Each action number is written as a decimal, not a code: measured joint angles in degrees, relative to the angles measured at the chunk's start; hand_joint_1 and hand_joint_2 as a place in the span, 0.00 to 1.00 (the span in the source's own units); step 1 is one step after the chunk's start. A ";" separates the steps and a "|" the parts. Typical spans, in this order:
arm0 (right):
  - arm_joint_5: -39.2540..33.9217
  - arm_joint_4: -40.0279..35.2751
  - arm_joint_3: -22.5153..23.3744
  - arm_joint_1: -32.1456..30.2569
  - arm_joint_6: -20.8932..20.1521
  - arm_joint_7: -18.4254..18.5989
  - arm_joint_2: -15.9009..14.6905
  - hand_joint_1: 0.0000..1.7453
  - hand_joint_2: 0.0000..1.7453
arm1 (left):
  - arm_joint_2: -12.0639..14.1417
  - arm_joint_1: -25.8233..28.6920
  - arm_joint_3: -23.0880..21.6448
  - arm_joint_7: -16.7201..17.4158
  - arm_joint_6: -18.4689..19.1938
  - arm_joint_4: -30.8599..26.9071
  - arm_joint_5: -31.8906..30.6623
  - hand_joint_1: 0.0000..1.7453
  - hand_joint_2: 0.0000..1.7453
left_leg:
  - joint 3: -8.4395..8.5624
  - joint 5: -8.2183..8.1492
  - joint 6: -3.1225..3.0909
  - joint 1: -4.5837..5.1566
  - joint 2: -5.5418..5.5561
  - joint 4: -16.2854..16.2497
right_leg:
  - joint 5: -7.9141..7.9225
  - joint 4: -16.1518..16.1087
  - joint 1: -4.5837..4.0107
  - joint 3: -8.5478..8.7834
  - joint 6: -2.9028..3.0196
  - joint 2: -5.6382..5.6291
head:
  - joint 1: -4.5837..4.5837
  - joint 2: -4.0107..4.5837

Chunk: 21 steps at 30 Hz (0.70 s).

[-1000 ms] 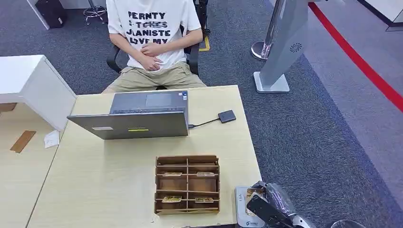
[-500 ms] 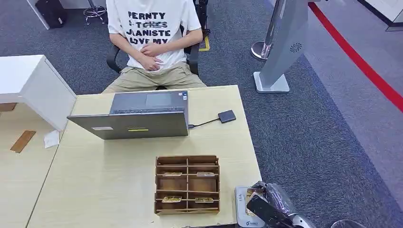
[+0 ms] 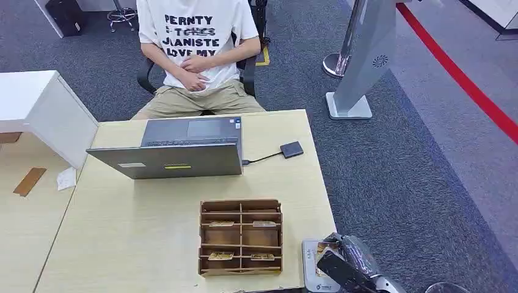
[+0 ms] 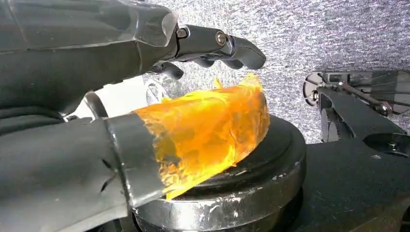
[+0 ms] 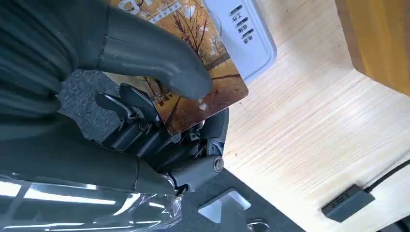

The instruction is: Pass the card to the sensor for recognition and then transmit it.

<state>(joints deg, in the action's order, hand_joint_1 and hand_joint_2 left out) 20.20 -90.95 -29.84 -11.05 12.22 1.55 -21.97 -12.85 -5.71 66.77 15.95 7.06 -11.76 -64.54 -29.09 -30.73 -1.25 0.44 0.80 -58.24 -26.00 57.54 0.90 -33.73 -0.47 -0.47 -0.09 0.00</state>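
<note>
My right hand point(image 3: 349, 266) hovers at the table's near right corner and pinches a card point(image 3: 322, 251) printed with autumn trees. In the right wrist view the thumb point(image 5: 150, 53) presses on top of the card point(image 5: 205, 84) and the dark fingers point(image 5: 145, 123) support it from beneath. The card lies partly over the white sensor pad point(image 5: 244, 36), which sits on the table edge point(image 3: 313, 276). Whether card and pad touch is unclear. My left hand point(image 4: 125, 77) hangs low over a dark round base, fingers apart from the orange-wrapped thumb point(image 4: 212, 130), holding nothing.
A wooden card rack point(image 3: 240, 237) with a few cards stands left of the sensor. Behind it an open laptop point(image 3: 177, 152) is cabled to a small black dongle point(image 3: 291, 149). A seated person point(image 3: 195, 49) faces the table's far side. A grey kiosk stand point(image 3: 360, 61) rises at the back right.
</note>
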 joint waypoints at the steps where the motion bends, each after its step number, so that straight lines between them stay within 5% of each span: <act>1: 0.00 0.00 -0.04 0.00 0.04 -0.02 -0.02 1.00 1.00 | 0.00 0.00 0.00 0.09 0.00 0.00 -0.02 0.00 0.00 | 0.00 0.00 0.00 0.00 0.00 0.00 | 0.00 0.00 0.00 0.00 0.00 0.00 | 0.00 0.00; 21: 0.00 0.00 -0.46 -0.03 0.33 -0.09 -0.09 1.00 1.00 | 0.00 0.00 0.00 0.22 -0.18 0.00 -0.06 0.00 0.00 | 0.00 0.00 0.00 0.00 0.00 0.00 | 0.00 0.00 0.00 0.00 0.00 0.00 | 0.00 0.00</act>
<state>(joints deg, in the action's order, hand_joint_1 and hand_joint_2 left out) 20.20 -90.95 -30.29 -11.08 12.55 1.46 -22.05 -12.85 -5.71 66.77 16.17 6.88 -11.76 -64.61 -29.09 -30.73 -1.25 0.44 0.80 -58.24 -26.00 57.54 0.90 -33.73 -0.47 -0.47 -0.09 0.00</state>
